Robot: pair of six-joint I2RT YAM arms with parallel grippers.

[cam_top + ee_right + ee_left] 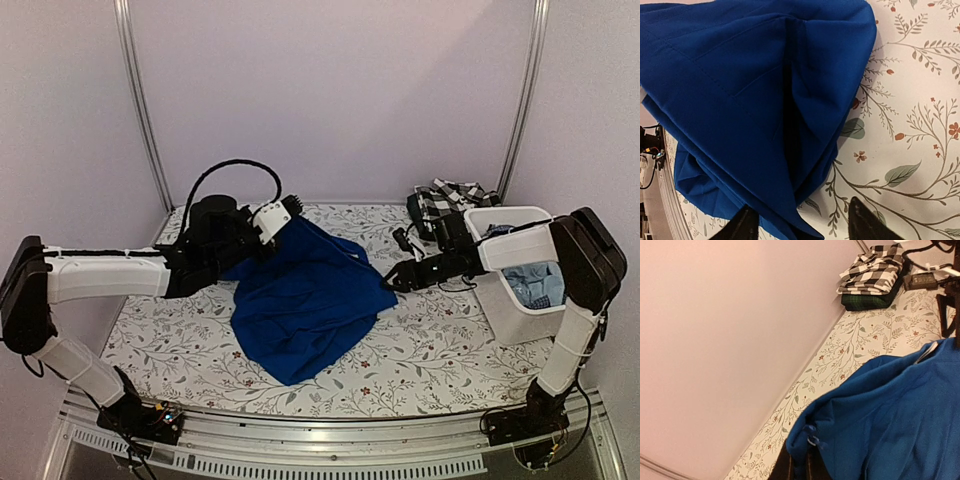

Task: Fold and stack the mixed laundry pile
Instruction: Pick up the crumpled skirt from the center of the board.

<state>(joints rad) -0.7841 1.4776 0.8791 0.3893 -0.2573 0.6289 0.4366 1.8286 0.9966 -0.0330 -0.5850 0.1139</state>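
The royal blue garment point(310, 300) lies spread in loose folds across the middle of the table point(170, 340), on its white leaf-and-flower cover, with its near corner pointing towards the arm bases. The left arm reaches in from the left, and the left fingers point(290, 207) sit at the cloth's far left corner, close to the back wall point(330, 90). In the left wrist view those fingers point(785, 467) are closed tight on a bunched fold of the blue fabric, which rises from them in a ridge. The right arm bends in from the right, and the right fingers point(397, 278) are at the garment's right edge. From the right wrist camera the two dark fingers point(865, 222) stand apart: the folded blue edge point(765, 110) runs down into the gap between them, lying nearer the left one, while the other is over bare patterned cover, so nothing is pinched there. At the far right of the table a black-and-white plaid garment point(875, 267) lies folded on top of a dark green folded piece point(865, 301), both against the wall. Just beside that stack, on the near side, a white tub point(520, 250) stands with the right arm crossing in front of it; a pale blue garment point(538, 283) is crumpled inside. The tub and the stack are well apart from the royal blue garment.
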